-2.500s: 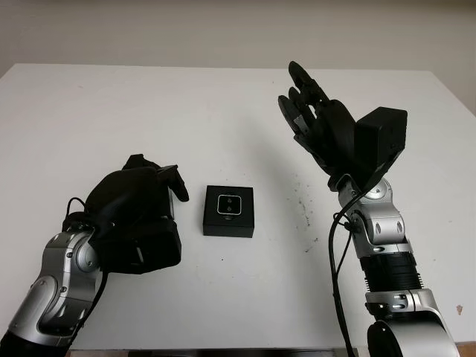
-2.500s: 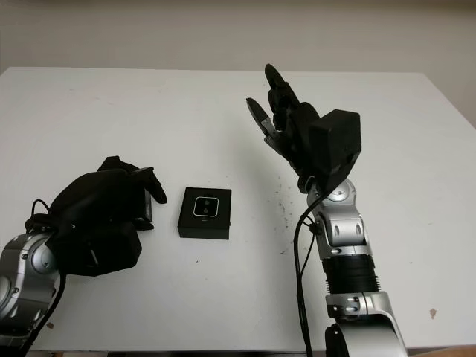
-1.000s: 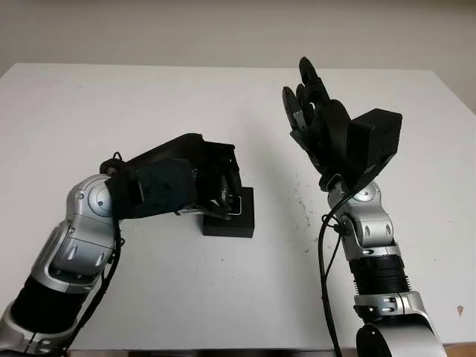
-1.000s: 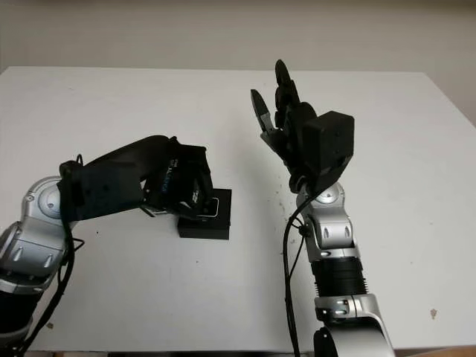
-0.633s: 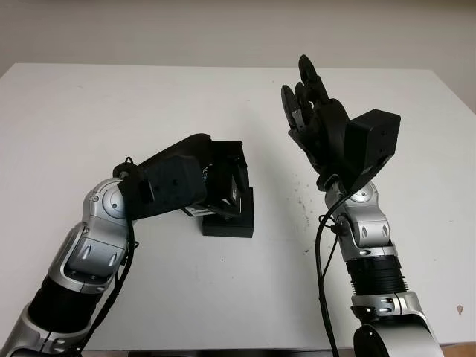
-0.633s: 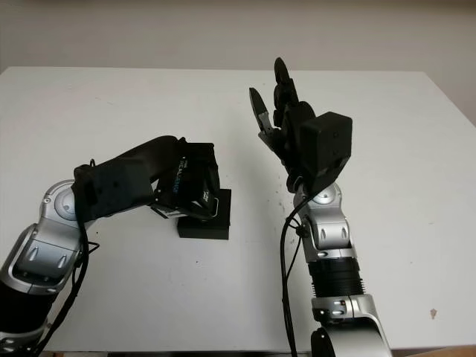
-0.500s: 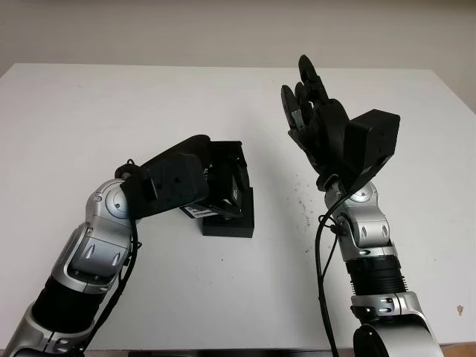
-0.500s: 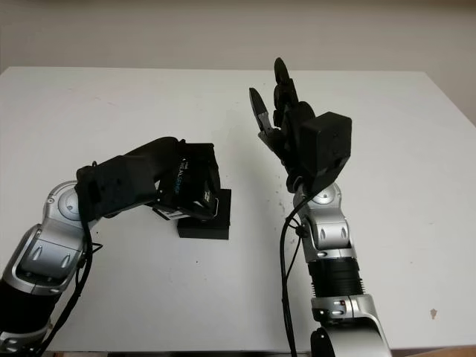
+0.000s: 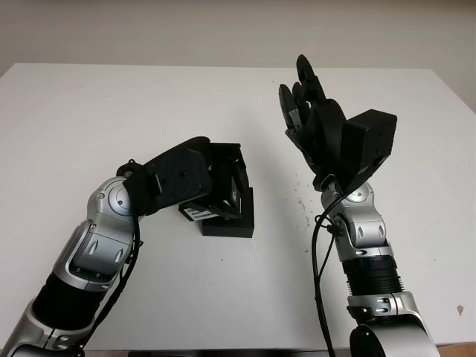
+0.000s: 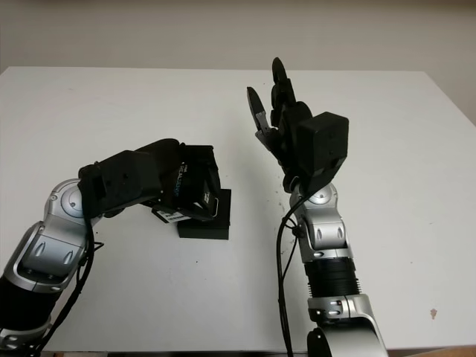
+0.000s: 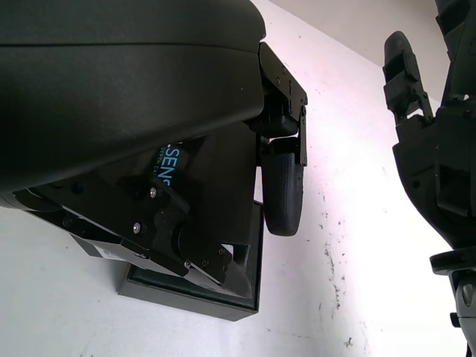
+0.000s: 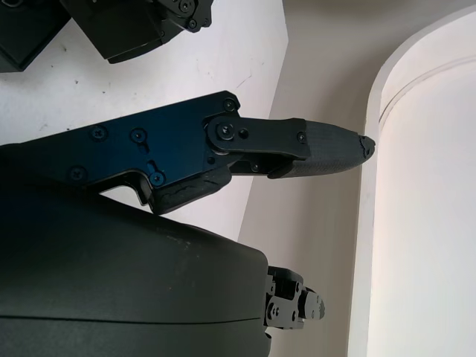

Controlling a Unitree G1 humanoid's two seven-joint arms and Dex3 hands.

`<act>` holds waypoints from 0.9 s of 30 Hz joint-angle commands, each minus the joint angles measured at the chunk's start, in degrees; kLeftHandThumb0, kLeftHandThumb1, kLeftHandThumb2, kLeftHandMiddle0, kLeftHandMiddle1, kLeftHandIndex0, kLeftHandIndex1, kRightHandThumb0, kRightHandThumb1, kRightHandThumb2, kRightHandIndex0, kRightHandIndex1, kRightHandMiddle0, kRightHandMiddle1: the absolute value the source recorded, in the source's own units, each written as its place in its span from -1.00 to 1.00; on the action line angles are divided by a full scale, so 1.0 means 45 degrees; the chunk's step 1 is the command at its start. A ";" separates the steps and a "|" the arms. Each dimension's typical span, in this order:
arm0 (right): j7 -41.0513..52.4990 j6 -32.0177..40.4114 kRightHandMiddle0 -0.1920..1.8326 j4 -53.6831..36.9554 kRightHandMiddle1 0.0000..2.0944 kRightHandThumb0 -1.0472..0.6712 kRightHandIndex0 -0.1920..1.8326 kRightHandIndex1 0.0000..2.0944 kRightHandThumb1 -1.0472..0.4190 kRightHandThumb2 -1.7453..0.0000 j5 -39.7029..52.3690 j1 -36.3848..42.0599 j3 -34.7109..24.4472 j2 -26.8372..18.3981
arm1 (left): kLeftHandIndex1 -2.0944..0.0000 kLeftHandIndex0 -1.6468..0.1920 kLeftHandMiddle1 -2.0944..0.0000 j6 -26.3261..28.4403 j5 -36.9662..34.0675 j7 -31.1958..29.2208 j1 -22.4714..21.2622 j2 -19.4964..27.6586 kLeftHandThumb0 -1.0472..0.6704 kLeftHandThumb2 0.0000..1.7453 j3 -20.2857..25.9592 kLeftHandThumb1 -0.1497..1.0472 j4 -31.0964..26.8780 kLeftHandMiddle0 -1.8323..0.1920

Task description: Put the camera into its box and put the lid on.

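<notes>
The black box (image 9: 236,221) sits in the middle of the white table (image 9: 111,104). My left hand (image 9: 225,184) is shut on the black lid (image 10: 187,187), which has blue lettering and a white label underneath. The lid hangs tilted just over the box's left and back part, its lower edge near the rim. In the left wrist view a finger (image 11: 282,190) curls over the lid (image 11: 201,167) above the box (image 11: 223,294). Lid and hand hide the box's inside, so the camera is hidden. My right hand (image 9: 303,100) is open, raised in the air to the right of the box.
Small dark specks mark the table (image 9: 301,204) between the box and the right arm. Bare white tabletop surrounds the box at the back, the left and the front.
My left hand lifted the lid from the table's left side and carried it right, over the box; over the last half second it barely moved. The right hand stayed raised, drifting slightly left.
</notes>
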 commanded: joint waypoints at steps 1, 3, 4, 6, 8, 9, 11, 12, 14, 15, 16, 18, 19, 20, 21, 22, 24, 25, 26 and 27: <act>-0.0087 -0.0179 -0.92 -0.0028 -0.93 -0.68 -0.94 -0.95 -1.00 0.51 -0.0064 -0.0262 0.0010 0.0044 | -0.59 0.40 -0.46 0.0112 -0.0055 -0.0130 -0.0386 0.0072 0.18 -0.94 -0.0131 0.80 -0.0301 0.41; -0.0108 -0.0151 -0.92 -0.0015 -0.93 -0.68 -0.94 -0.95 -1.00 0.51 -0.0062 -0.0274 -0.0003 0.0073 | -0.58 0.40 -0.46 0.0224 -0.0043 -0.0212 -0.0449 0.0120 0.16 -0.94 -0.0187 0.81 -0.0352 0.41; -0.0112 -0.0147 -0.92 0.0018 -0.93 -0.68 -0.94 -0.95 -1.00 0.51 -0.0043 -0.0285 -0.0020 0.0090 | -0.58 0.40 -0.45 0.0316 -0.0016 -0.0257 -0.0497 0.0150 0.16 -0.94 -0.0233 0.81 -0.0395 0.41; -0.0127 -0.0125 -0.91 0.0066 -0.93 -0.68 -0.94 -0.95 -1.00 0.52 -0.0040 -0.0300 -0.0027 0.0107 | -0.57 0.39 -0.44 0.0363 -0.0050 -0.0305 -0.0529 0.0162 0.16 -0.94 -0.0248 0.81 -0.0438 0.40; -0.0151 -0.0105 -0.91 0.0075 -0.93 -0.70 -0.94 -0.95 -1.00 0.52 -0.0092 -0.0298 0.0001 0.0101 | -0.56 0.37 -0.43 0.0377 -0.0129 -0.0337 -0.0521 0.0152 0.16 -0.94 -0.0225 0.81 -0.0467 0.38; -0.0169 -0.0073 -0.91 0.0047 -0.93 -0.70 -0.94 -0.95 -1.00 0.52 -0.0113 -0.0287 0.0010 0.0106 | -0.56 0.37 -0.43 0.0382 -0.0180 -0.0356 -0.0510 0.0150 0.17 -0.94 -0.0209 0.81 -0.0478 0.38; -0.0214 -0.0052 -0.91 -0.0004 -0.93 -0.70 -0.94 -0.95 -1.00 0.52 -0.0155 -0.0266 0.0020 0.0121 | -0.56 0.37 -0.44 0.0359 -0.0247 -0.0346 -0.0471 0.0138 0.16 -0.94 -0.0184 0.80 -0.0522 0.38; -0.0250 -0.0028 -0.91 -0.0040 -0.93 -0.69 -0.93 -0.95 -1.00 0.52 -0.0168 -0.0254 0.0017 0.0139 | -0.56 0.37 -0.45 0.0330 -0.0255 -0.0325 -0.0450 0.0137 0.16 -0.94 -0.0186 0.80 -0.0547 0.39; -0.0263 0.0021 -0.91 -0.0100 -0.93 -0.69 -0.94 -0.95 -1.00 0.53 -0.0130 -0.0235 -0.0011 0.0178 | -0.57 0.38 -0.48 0.0350 -0.0286 -0.0290 -0.0407 0.0116 0.16 -0.94 -0.0191 0.79 -0.0623 0.41; -0.0274 0.0034 -0.91 -0.0114 -0.93 -0.69 -0.94 -0.95 -1.00 0.53 -0.0166 -0.0229 0.0002 0.0169 | -0.57 0.39 -0.49 0.0379 -0.0296 -0.0279 -0.0388 0.0107 0.16 -0.94 -0.0203 0.79 -0.0663 0.42; -0.0296 0.0012 -0.91 -0.0110 -0.93 -0.69 -0.94 -0.95 -1.00 0.53 -0.0212 -0.0224 0.0016 0.0163 | -0.58 0.39 -0.50 0.0387 -0.0312 -0.0259 -0.0365 0.0089 0.16 -0.94 -0.0210 0.80 -0.0685 0.42; -0.0294 0.0047 -0.91 -0.0126 -0.93 -0.70 -0.93 -0.95 -1.00 0.53 -0.0236 -0.0214 0.0029 0.0155 | -0.59 0.39 -0.51 0.0236 -0.0370 -0.0181 -0.0294 0.0037 0.17 -0.94 -0.0206 0.80 -0.0660 0.43; -0.0295 0.0083 -0.91 -0.0143 -0.93 -0.70 -0.94 -0.95 -1.00 0.52 -0.0235 -0.0208 0.0032 0.0158 | -0.60 0.39 -0.52 0.0166 -0.0411 -0.0150 -0.0263 0.0012 0.17 -0.94 -0.0201 0.80 -0.0643 0.43; -0.0311 0.0169 -0.91 -0.0183 -0.93 -0.70 -0.94 -0.95 -1.00 0.52 -0.0230 -0.0209 0.0037 0.0170 | -0.60 0.39 -0.52 0.0096 -0.0458 -0.0145 -0.0243 0.0001 0.17 -0.94 -0.0199 0.80 -0.0617 0.43; -0.0327 0.0197 -0.91 -0.0205 -0.93 -0.70 -0.94 -0.95 -1.00 0.52 -0.0228 -0.0205 0.0040 0.0181 | -0.61 0.40 -0.52 0.0053 -0.0498 -0.0153 -0.0233 -0.0004 0.17 -0.94 -0.0209 0.80 -0.0593 0.43; -0.0356 0.0203 -0.91 -0.0207 -0.93 -0.70 -0.94 -0.95 -1.00 0.52 -0.0245 -0.0207 0.0048 0.0192 | -0.61 0.40 -0.52 0.0015 -0.0515 -0.0147 -0.0222 0.0000 0.17 -0.94 -0.0225 0.81 -0.0572 0.43; -0.0399 0.0129 -0.91 -0.0166 -0.93 -0.70 -0.93 -0.95 -1.00 0.52 -0.0270 -0.0206 0.0051 0.0201 | -0.61 0.40 -0.51 -0.0006 -0.0527 -0.0112 -0.0191 -0.0008 0.17 -0.94 -0.0266 0.81 -0.0549 0.42; -0.0433 0.0180 -0.91 -0.0164 -0.93 -0.70 -0.93 -0.95 -1.00 0.52 -0.0287 -0.0216 0.0052 0.0204 | -0.61 0.40 -0.50 -0.0020 -0.0548 -0.0104 -0.0172 -0.0008 0.17 -0.94 -0.0277 0.81 -0.0543 0.41; -0.0436 0.0196 -0.90 -0.0152 -0.93 -0.70 -0.93 -0.95 -1.00 0.53 -0.0281 -0.0222 0.0051 0.0205 | -0.61 0.40 -0.49 -0.0007 -0.0568 -0.0110 -0.0163 0.0003 0.17 -0.94 -0.0291 0.81 -0.0547 0.41; -0.0441 0.0220 -0.91 -0.0147 -0.93 -0.70 -0.93 -0.95 -1.00 0.53 -0.0275 -0.0228 0.0053 0.0204 | -0.60 0.40 -0.48 0.0044 -0.0607 -0.0135 -0.0154 0.0013 0.17 -0.94 -0.0297 0.81 -0.0557 0.41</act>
